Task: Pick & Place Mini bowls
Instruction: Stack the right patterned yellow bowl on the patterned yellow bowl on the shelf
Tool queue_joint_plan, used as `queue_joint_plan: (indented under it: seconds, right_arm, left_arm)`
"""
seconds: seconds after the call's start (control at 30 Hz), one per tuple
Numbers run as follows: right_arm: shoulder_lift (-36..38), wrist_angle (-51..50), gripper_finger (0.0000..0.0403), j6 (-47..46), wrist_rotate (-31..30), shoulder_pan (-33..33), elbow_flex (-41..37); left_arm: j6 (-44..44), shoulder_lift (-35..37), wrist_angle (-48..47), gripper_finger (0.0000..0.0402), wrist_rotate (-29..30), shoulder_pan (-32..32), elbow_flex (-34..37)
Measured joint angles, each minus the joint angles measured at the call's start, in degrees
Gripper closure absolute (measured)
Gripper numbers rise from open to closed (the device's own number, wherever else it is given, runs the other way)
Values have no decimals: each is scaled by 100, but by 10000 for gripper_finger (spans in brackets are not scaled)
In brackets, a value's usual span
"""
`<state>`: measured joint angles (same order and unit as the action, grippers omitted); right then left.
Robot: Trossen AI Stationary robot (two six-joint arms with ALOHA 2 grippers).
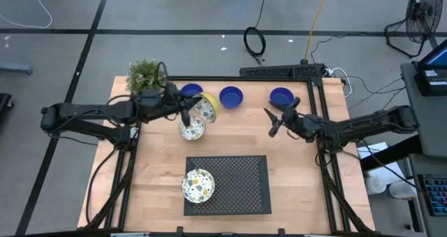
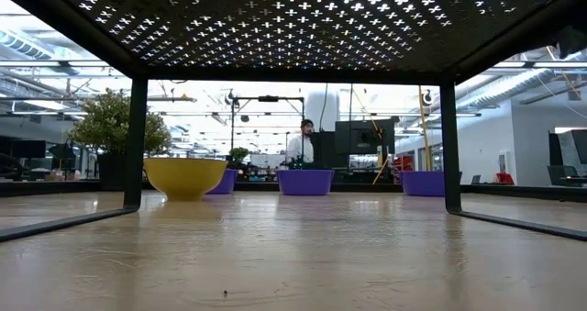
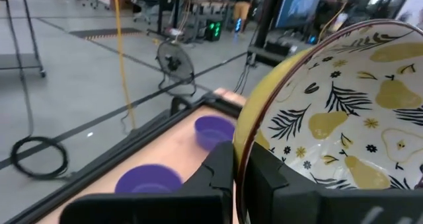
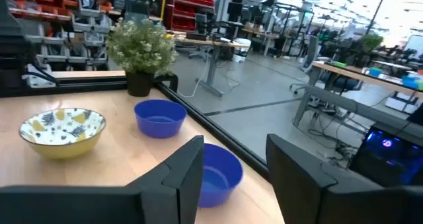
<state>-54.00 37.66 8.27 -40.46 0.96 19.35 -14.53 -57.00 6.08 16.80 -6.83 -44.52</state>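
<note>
My left gripper (image 1: pixel 190 111) is shut on a white mini bowl with a yellow outside and a pear-and-leaf pattern (image 3: pixel 357 118), held tipped above the table's far left part. A second patterned bowl (image 1: pixel 192 130) stands on the table just below it. A third (image 1: pixel 198 186) sits on the black perforated rack (image 1: pixel 237 188). Three blue bowls (image 1: pixel 190 91) (image 1: pixel 230 96) (image 1: pixel 281 96) stand in a row along the far edge. My right gripper (image 1: pixel 271 122) hovers open near the rightmost blue bowl (image 4: pixel 221 174), touching nothing. My left gripper pinches the patterned bowl's rim (image 3: pixel 242 148), one finger (image 3: pixel 271 178) inside the bowl and one (image 3: pixel 218 174) on its yellow outside. The fingers come about level from the table's left. The bowl is lifted clear and tipped on its side, with its opening facing sideways.
A potted plant (image 1: pixel 145 75) stands at the far left corner, next to the leftmost blue bowl. The rack stands on legs (image 2: pixel 136 141) over the near middle of the table. A black frame rail (image 1: pixel 283 71) runs along the far edge.
</note>
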Motion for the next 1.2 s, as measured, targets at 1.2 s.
queue_joint_plan:
  seconds: [1.2]
  right_arm:
    - [772, -668, 250, -3, 5, -25, -259]
  left_arm:
    - [-460, -752, -4553, 391, -391, 1063, -3498]
